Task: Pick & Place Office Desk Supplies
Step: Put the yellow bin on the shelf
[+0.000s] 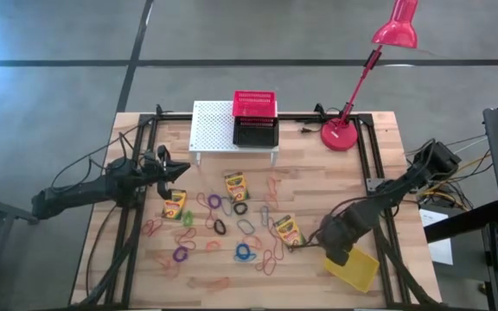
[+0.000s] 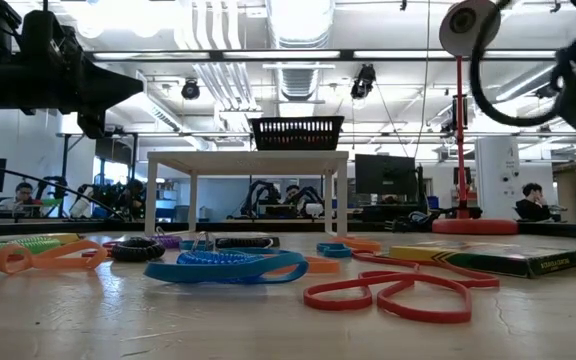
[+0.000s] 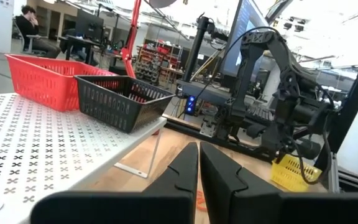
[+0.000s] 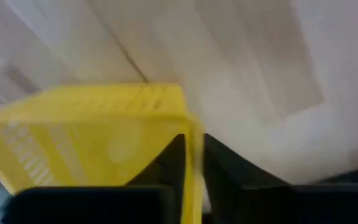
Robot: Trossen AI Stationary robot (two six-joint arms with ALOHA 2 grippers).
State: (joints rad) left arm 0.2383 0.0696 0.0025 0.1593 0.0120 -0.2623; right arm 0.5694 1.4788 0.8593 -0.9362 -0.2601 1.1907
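Two baskets, red and black, on your stand | right gripper pinches yellow basket wall | left gripper pressed together.

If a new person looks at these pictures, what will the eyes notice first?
Probably the red desk lamp leaning over the table's far right corner. Next, the coloured elastic loops scattered across the wooden table, then the right gripper near the front right, its jaws closed on the rim of the yellow basket.

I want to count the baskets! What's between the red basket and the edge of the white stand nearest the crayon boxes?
The black basket sits there, right against the red basket, both on top of the white stand. The high view shows it.
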